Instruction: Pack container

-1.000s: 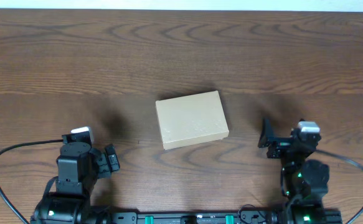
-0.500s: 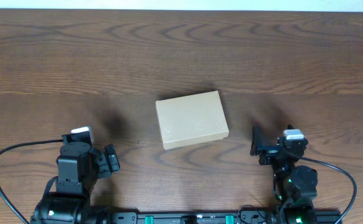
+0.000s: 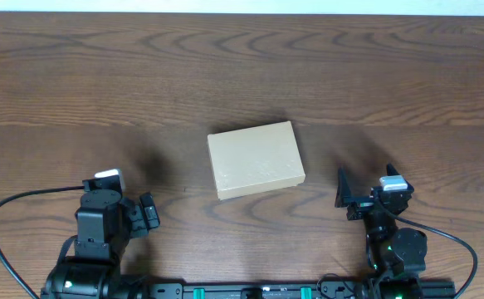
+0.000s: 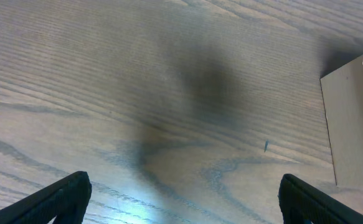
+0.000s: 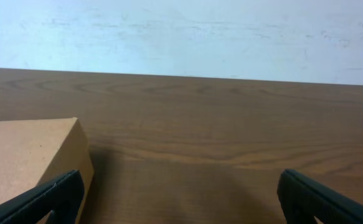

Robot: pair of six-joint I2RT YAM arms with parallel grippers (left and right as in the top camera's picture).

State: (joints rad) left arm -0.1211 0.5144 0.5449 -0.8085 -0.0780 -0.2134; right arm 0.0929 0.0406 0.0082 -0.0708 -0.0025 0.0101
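Observation:
The container (image 3: pixel 255 159) is a plain tan cardboard box with its lid shut, lying flat at the middle of the wooden table. Its corner shows at the right edge of the left wrist view (image 4: pixel 355 118) and at the lower left of the right wrist view (image 5: pixel 28 158). My left gripper (image 3: pixel 149 212) rests open and empty near the front edge, left of the box; its fingers frame bare wood (image 4: pixel 181 199). My right gripper (image 3: pixel 345 195) is open and empty, to the right of the box and apart from it (image 5: pixel 181 199).
The wooden table (image 3: pixel 242 75) stretches behind the box. A pale wall (image 5: pixel 181 31) rises beyond the table's far edge. Black cables loop beside both arm bases at the front.
My right arm has drawn back toward the front edge and shifted slightly left. The left arm and the box have not moved.

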